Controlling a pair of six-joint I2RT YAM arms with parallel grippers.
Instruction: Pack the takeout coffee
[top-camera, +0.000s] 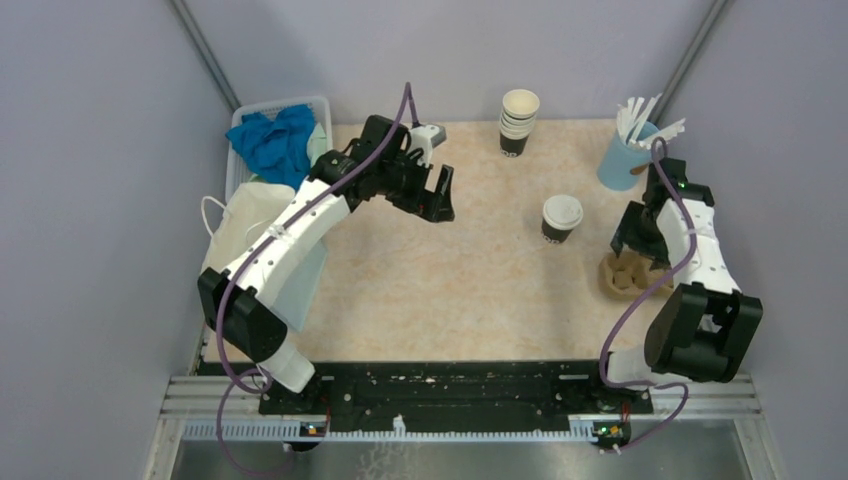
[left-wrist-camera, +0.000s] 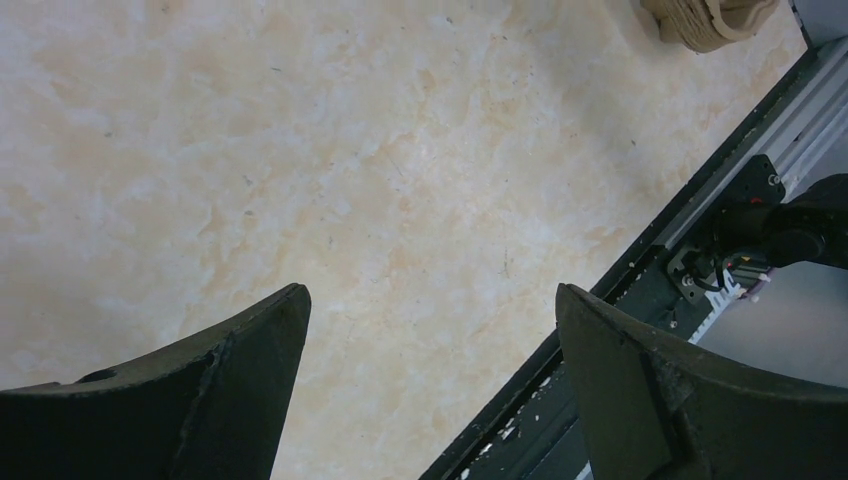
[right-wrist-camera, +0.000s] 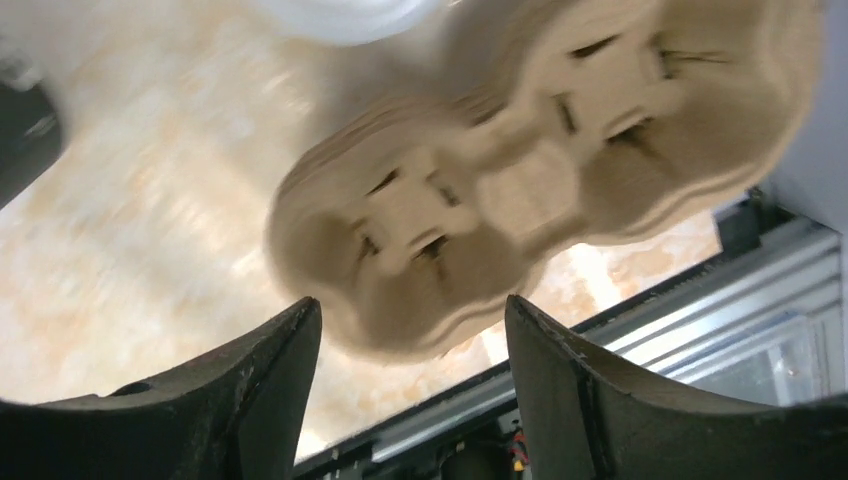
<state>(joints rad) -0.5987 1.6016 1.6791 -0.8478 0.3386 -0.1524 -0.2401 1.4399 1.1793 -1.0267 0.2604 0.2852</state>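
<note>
The takeout coffee (top-camera: 561, 218), a dark brown cup with a white sip lid, stands upright on the table right of centre. A brown pulp cup carrier (top-camera: 625, 276) lies to its right; it fills the upper right wrist view (right-wrist-camera: 520, 190). My right gripper (top-camera: 636, 243) hangs just above the carrier, open and empty (right-wrist-camera: 412, 325). My left gripper (top-camera: 437, 195) is open and empty (left-wrist-camera: 430, 305), held above bare table at the back left, well apart from the coffee. The carrier's edge shows at the top of the left wrist view (left-wrist-camera: 705, 20).
A stack of lidless cups (top-camera: 518, 122) stands at the back centre. A blue holder with white stirrers (top-camera: 630, 150) is at the back right. A white basket with blue cloth (top-camera: 280, 140) and a white paper bag (top-camera: 255, 235) sit on the left. A black rail (top-camera: 450, 385) runs along the near edge.
</note>
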